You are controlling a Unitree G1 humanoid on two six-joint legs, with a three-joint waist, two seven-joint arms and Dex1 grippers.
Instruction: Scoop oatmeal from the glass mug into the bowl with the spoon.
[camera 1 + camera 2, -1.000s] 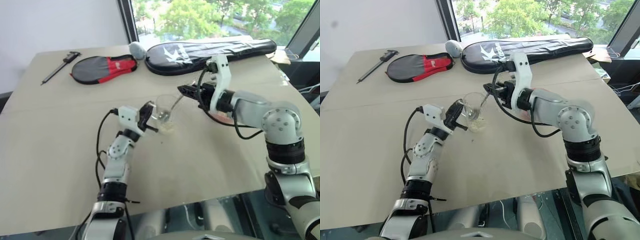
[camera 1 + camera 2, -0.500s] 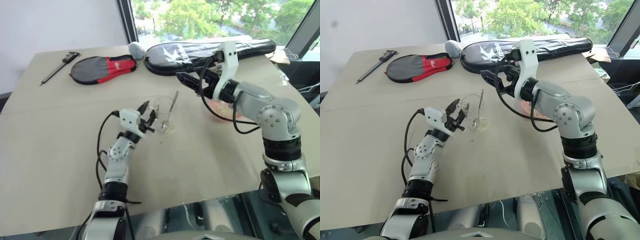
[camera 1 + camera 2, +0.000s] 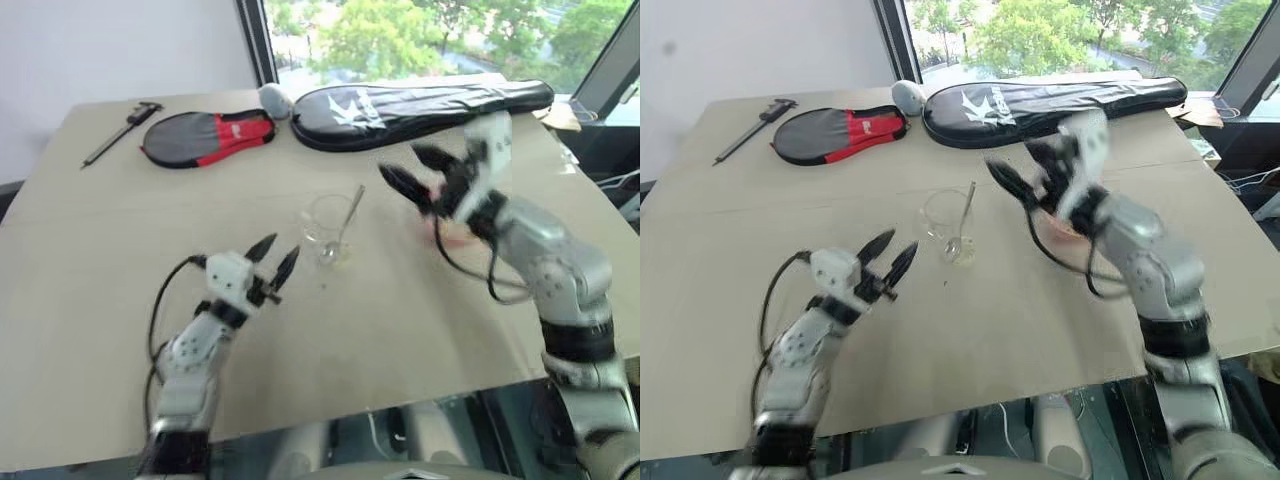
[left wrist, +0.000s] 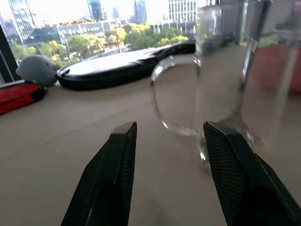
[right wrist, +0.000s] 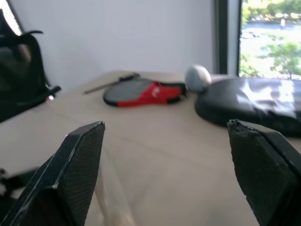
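The glass mug [image 3: 324, 222] stands upright in the middle of the table, with a little pale oatmeal [image 3: 338, 258] at its bottom. The spoon [image 3: 345, 215] leans inside it, handle up and to the right, held by nothing. My left gripper [image 3: 279, 251] is open just left of and nearer than the mug, apart from it; in the left wrist view the mug's handle [image 4: 162, 101] lies ahead of the open fingers [image 4: 115, 169]. My right gripper [image 3: 402, 165] is open, raised to the right of the mug. The pink bowl [image 3: 453, 237] is mostly hidden behind the right arm.
At the table's far side lie a long black racket bag [image 3: 420, 100], a red-and-black paddle case [image 3: 205, 135], a grey ball [image 3: 273, 98] and a dark caliper [image 3: 120, 130]. The table's near edge runs below my arms.
My left gripper opened, let go of the mug and drew back toward the near edge. My right gripper released the spoon, which now rests in the mug, and swung right and higher.
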